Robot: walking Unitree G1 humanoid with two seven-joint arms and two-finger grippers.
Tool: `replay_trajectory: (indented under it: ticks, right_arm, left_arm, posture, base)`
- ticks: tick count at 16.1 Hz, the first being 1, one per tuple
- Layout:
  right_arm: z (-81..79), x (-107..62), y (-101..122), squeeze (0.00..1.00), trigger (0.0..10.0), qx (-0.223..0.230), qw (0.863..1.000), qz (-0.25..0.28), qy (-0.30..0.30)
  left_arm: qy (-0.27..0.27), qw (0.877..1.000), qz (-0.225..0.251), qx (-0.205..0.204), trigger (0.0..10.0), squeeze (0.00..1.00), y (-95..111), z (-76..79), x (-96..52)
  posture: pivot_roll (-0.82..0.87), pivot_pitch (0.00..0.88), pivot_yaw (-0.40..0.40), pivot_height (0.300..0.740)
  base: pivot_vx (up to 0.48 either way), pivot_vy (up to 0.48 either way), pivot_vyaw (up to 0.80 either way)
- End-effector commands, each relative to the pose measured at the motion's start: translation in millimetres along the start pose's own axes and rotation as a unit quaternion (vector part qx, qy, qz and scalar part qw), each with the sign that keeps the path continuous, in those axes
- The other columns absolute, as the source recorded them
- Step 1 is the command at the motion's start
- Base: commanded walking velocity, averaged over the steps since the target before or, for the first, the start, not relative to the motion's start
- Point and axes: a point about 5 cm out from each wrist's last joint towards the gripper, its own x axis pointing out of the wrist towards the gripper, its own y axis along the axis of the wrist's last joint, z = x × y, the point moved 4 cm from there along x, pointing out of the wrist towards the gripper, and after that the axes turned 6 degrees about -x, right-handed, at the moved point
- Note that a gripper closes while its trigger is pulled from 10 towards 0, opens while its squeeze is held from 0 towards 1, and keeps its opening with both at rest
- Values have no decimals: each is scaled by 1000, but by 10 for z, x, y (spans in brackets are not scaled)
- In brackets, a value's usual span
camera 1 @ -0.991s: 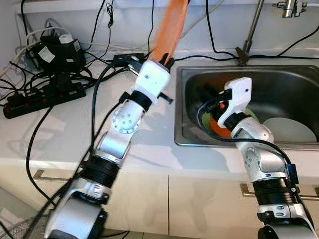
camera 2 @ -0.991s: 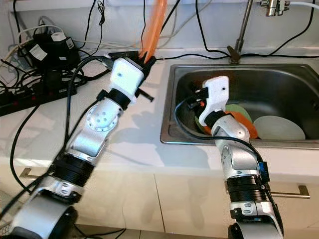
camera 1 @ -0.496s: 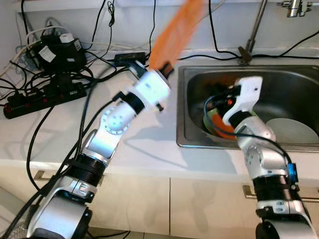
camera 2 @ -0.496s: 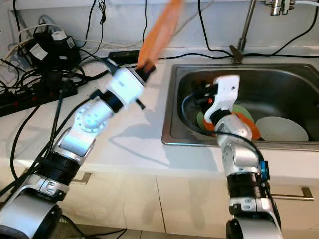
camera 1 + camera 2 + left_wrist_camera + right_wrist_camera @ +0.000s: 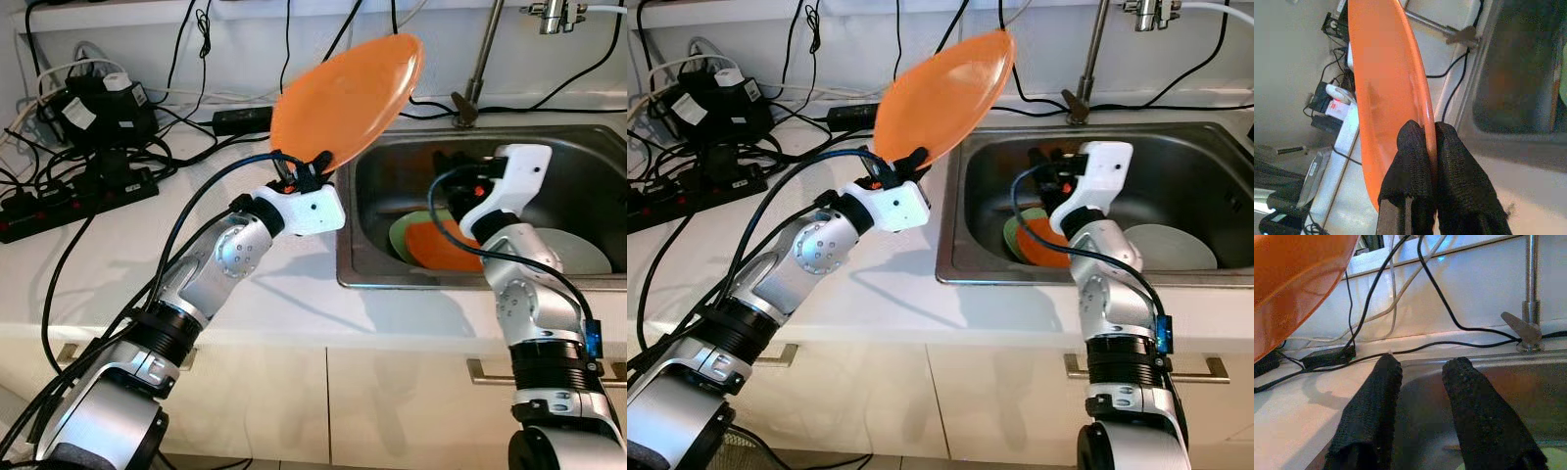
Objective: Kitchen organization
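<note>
- The white worktop (image 5: 108, 264) runs across the near edge, with a stainless steel sink (image 5: 588, 211) sunk into its right part.
- The left tool (image 5: 1430, 147) is clamped on the lower rim of a large round orange plastic plate (image 5: 345, 98), holding it tilted in the air above the worktop, just left of the sink.
- The right tool (image 5: 1422, 382) hangs over the left part of the sink, its two black fingers (image 5: 1371, 416) parted and holding nothing.
- In the sink lie a small orange plate (image 5: 443, 247) stacked on a pale green plate (image 5: 404, 233), with a white round plate (image 5: 578, 250) to their right.
- At the far left, a black power strip (image 5: 69, 196) and tangled black cables (image 5: 186, 117) sit on the worktop.
- A metal tap stem (image 5: 478, 59) rises behind the sink.
</note>
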Motion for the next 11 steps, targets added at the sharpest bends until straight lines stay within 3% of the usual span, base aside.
replay_trajectory:
  ticks: [1, 2, 4, 7, 8, 11]
  right_arm:
    - [12, 33, 50, 1000, 10000, 44, 999, 3, -4]
    - [22, 34, 58, 1000, 10000, 59, 998, 4, -6]
    - [68, 40, 130, 1000, 10000, 141, 990, 18, -13]
    - [72, 40, 225, 1000, 10000, 205, 978, 40, -10]
    - [64, 38, 239, 0, 10000, 229, 973, 41, -5]
    - [-18, 47, 213, 0, 10000, 269, 963, 27, 12]
  left_arm:
    - [19, 1000, -2, 21, 10000, 0, 13, -90, 36]
    - [19, 1000, -7, 24, 10000, 0, 2, -80, 41]
    - [20, 999, -18, 28, 10000, 0, -26, -50, 48]
    - [-2, 998, -40, 43, 10000, 0, -70, 10, 46]
    - [-4, 998, -39, 44, 10000, 0, -67, 39, 67]
    - [0, 999, -27, 40, 10000, 0, -32, 75, 64]
  posture:
    - [9, 0, 74, 740]
    - [9, 0, 74, 740]
    - [7, 0, 76, 740]
    - [0, 0, 80, 740]
    - [0, 0, 80, 740]
    - [1, 0, 82, 740]
  base:
    - [0, 0, 0]
    - [0, 0, 0]
    - [0, 0, 0]
    - [0, 0, 0]
    - [0, 0, 0]
    - [0, 0, 0]
